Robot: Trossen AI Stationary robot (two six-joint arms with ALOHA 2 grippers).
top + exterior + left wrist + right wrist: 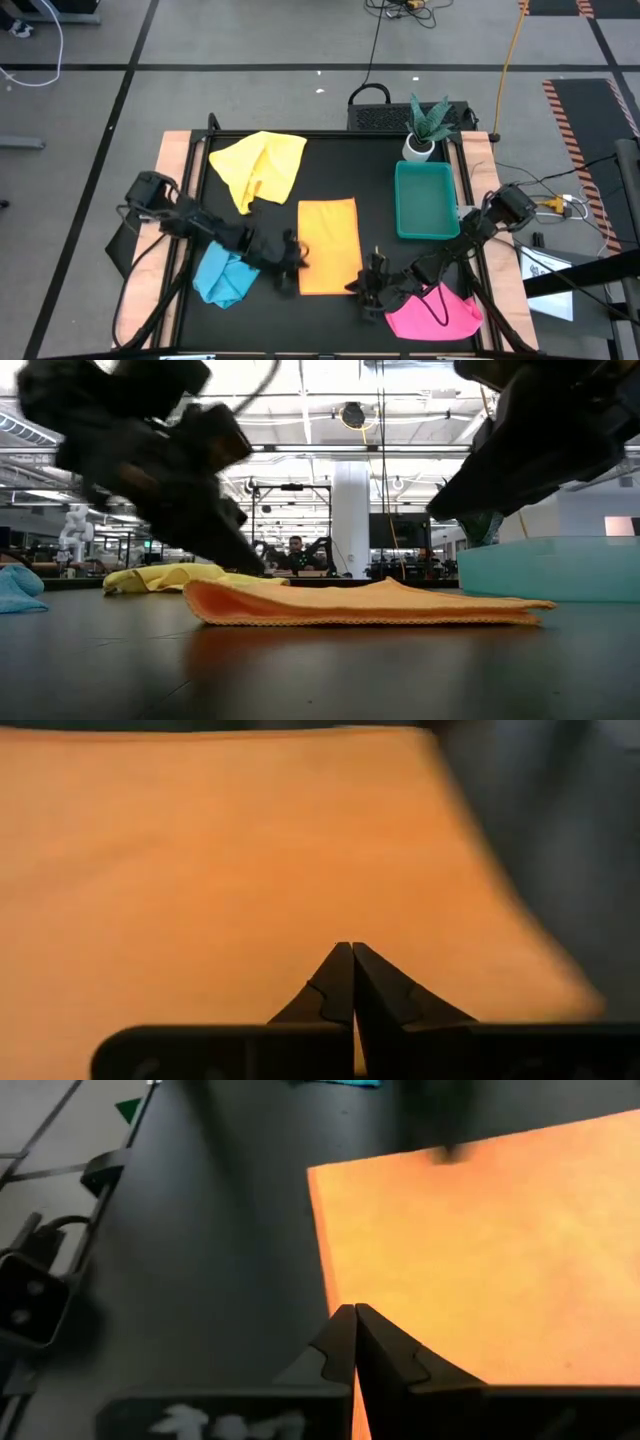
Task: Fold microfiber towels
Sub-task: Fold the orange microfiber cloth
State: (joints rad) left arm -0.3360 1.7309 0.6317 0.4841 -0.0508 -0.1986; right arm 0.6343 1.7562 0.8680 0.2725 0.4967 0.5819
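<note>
High view, looking straight down: a black table (330,160) held four small cloths. An orange-yellow towel (329,245) lay flat in the middle as a tall rectangle. A second yellow towel (260,167) sat crumpled toward the far left. A light blue towel (222,277) was bunched at the near left, and a pink towel (434,313) was bunched at the near right. A green tray (426,200) stood to the right of the flat towel, with a small potted plant (424,128) just beyond it.

The left gripper (291,262) sat at the flat towel's near left edge, its fingers (340,988) clenched together with nothing seen between them. The right gripper (366,283) sat at the towel's near right corner, fingers (345,1345) likewise pressed shut over the towel's edge, with no cloth visibly pinched.

Low view: the flat towel (370,603) lay as a thin layer on the table.
</note>
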